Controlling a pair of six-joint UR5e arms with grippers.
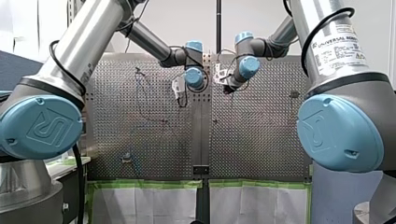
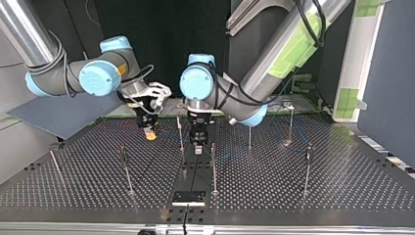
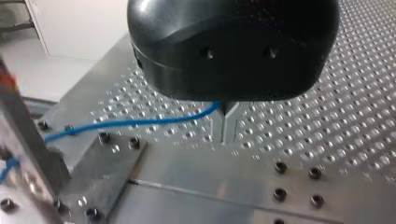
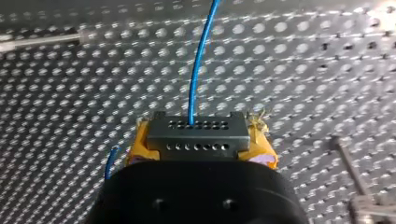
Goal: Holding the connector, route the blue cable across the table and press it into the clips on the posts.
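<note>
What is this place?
Probably a robot lab: my left arm and my right arm reach over a perforated table with posts; my right gripper holds the connector of a blue cable.

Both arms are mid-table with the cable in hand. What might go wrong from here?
1. A thin post stands between my right gripper and my left gripper; either might knock it when moving sideways.
2. The connector sits between the yellow pads, with the blue cable leaving straight ahead; a hard pull might twist it loose.
</note>
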